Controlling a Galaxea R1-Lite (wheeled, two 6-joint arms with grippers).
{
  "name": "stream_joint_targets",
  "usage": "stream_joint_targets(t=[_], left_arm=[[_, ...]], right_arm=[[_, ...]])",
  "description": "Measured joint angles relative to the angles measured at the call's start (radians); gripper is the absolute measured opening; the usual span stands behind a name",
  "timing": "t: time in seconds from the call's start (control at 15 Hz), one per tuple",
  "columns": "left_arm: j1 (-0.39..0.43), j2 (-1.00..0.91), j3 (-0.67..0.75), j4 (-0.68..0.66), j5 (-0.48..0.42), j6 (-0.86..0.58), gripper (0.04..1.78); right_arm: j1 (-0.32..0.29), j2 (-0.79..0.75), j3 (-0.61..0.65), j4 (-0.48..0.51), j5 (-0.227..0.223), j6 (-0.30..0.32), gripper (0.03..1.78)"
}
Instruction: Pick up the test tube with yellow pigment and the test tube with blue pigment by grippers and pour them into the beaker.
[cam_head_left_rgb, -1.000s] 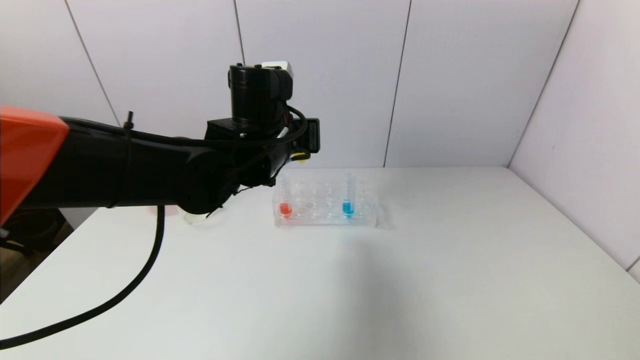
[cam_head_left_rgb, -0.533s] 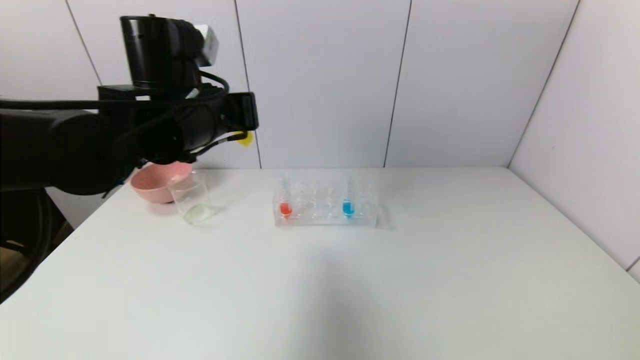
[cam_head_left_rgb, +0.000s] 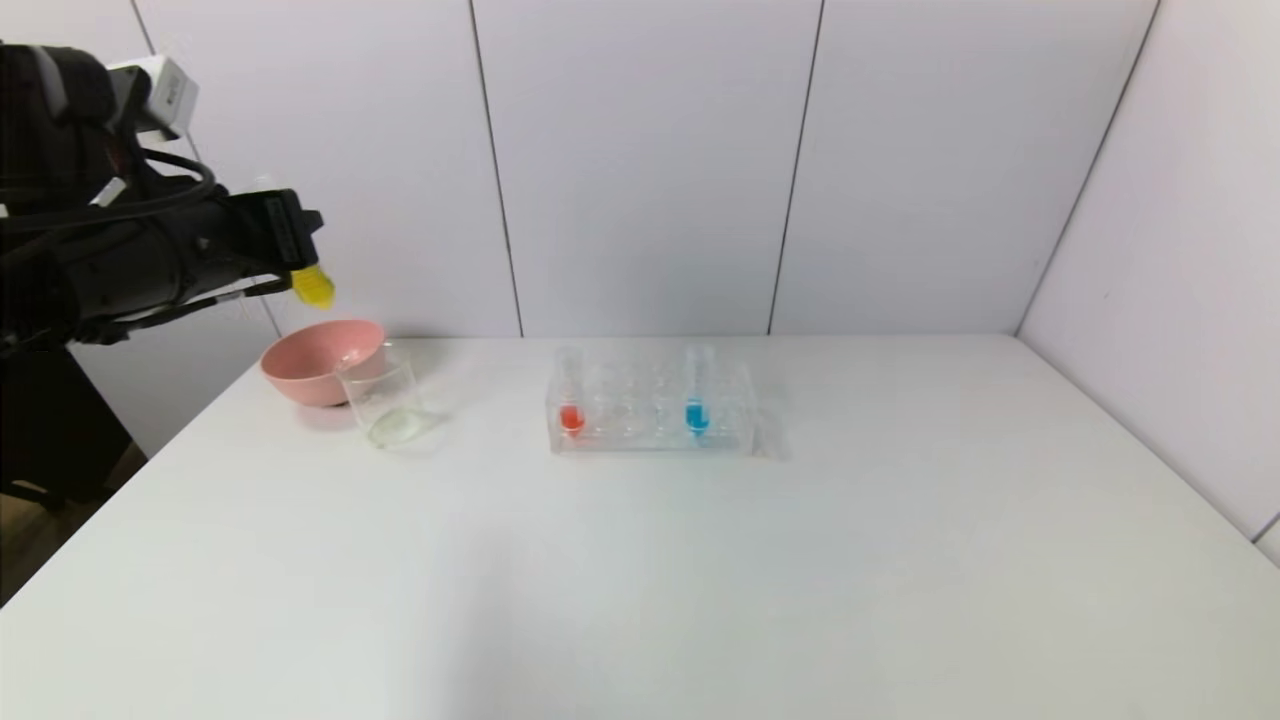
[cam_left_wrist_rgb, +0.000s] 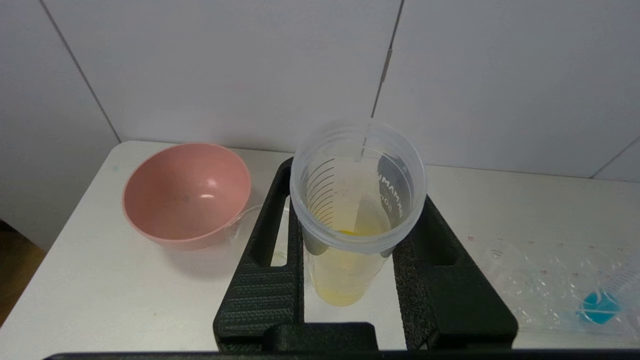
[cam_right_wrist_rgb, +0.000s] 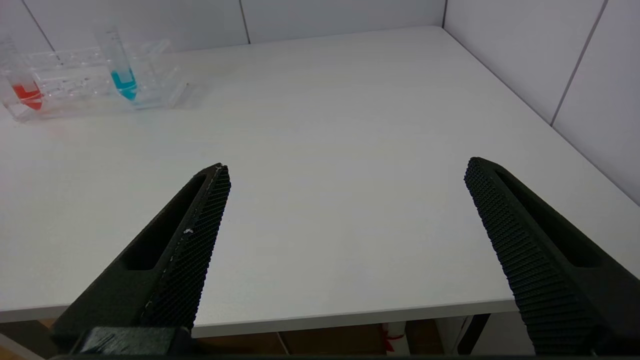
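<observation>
My left gripper is shut on the test tube with yellow pigment and holds it high above the pink bowl, left of the beaker. In the left wrist view the tube stands between the black fingers, its open mouth toward the camera; the beaker shows partly behind one finger. The test tube with blue pigment stands in the clear rack, also in the right wrist view. My right gripper is open and empty above the table's near edge, out of the head view.
A pink bowl sits just behind the beaker at the table's far left. A tube with red-orange liquid stands at the rack's left end. Walls close the table at the back and right.
My left gripper has carried the yellow tube up and to the left, from above the rack to above the pink bowl. The beaker and bowl have come into view.
</observation>
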Motion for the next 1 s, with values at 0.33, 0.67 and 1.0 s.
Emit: stream_joint_targets(t=[0.33,0.67,1.0], left_arm=[[0.147,-0.036,0.036,0.072,-0.154,-0.004,0.52],[0.240,-0.025,0.042,0.076,-0.228,0.001,0.52],[0.270,0.004,0.038,0.076,-0.234,0.046,0.52]], right_arm=[[0.000,0.000,0.000,0.000,0.000,0.000,1.71],[0.000,0.000,0.000,0.000,0.000,0.000,1.71],[-0.001,0.000,0.000,0.000,0.000,0.000,1.71]])
